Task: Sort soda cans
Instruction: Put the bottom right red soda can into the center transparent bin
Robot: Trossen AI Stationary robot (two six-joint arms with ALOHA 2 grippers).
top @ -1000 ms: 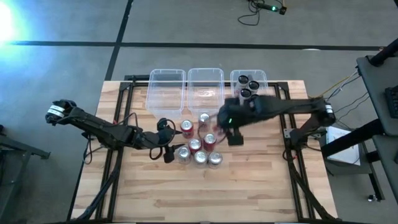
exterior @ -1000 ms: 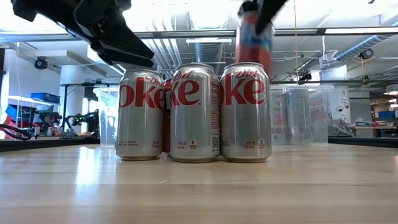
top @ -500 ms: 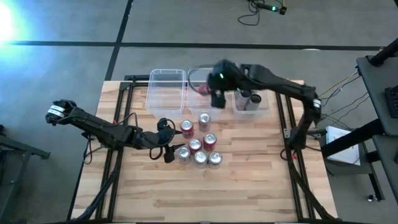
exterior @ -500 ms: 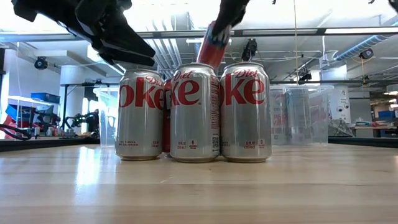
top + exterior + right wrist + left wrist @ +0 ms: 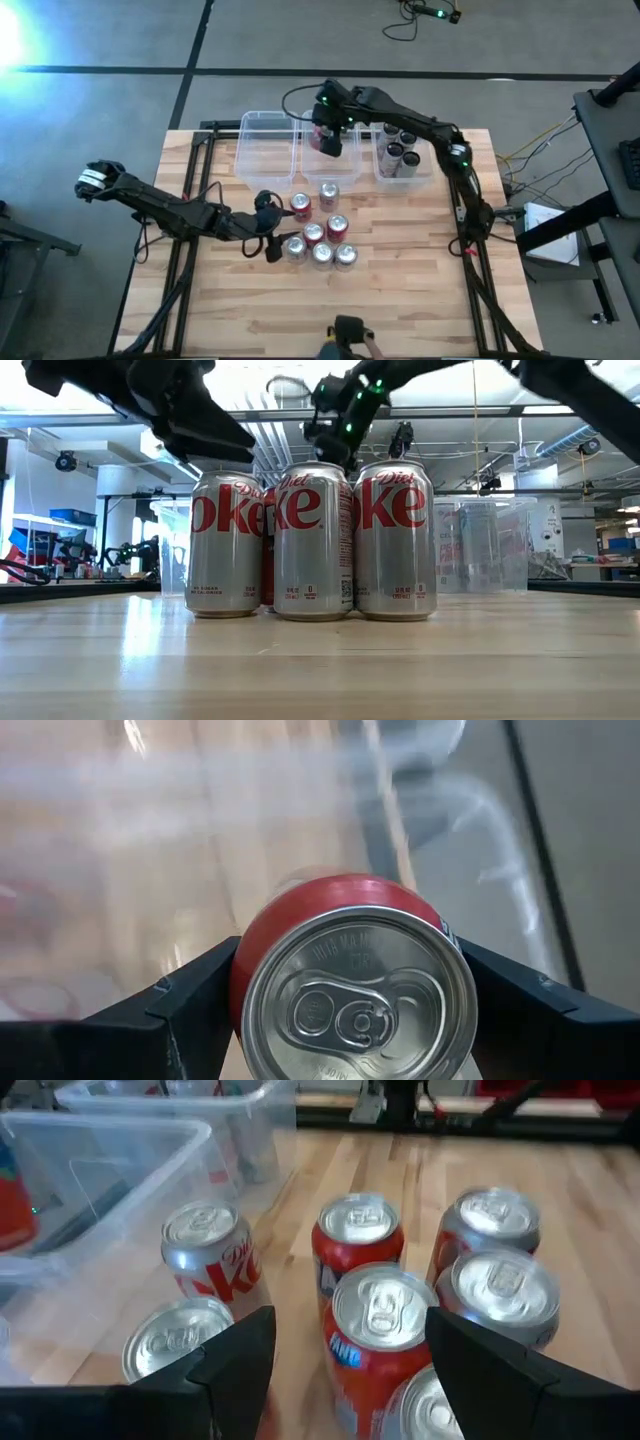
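Red can (image 5: 350,990) clamped btwn right pincer (image 5: 328,138) fingers, over middle bin (image 5: 305,160)

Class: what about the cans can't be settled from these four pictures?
- Low view: red cans hidden behind three silver cans.
- High view: silver cans in the right bin overlap; count unclear.
- Right wrist view: red can label unseen, background blurred.

Both arms are dark, slender, multi-jointed linkages. The left arm (image 5: 170,208) ends at its outer base in a white-striped block, and black cables loop beside its claw (image 5: 268,243). The right arm (image 5: 420,130) carries a small green indicator light near its wrist. The right claw (image 5: 350,1020) has black, wedge-shaped, matte fingers (image 5: 170,1010).
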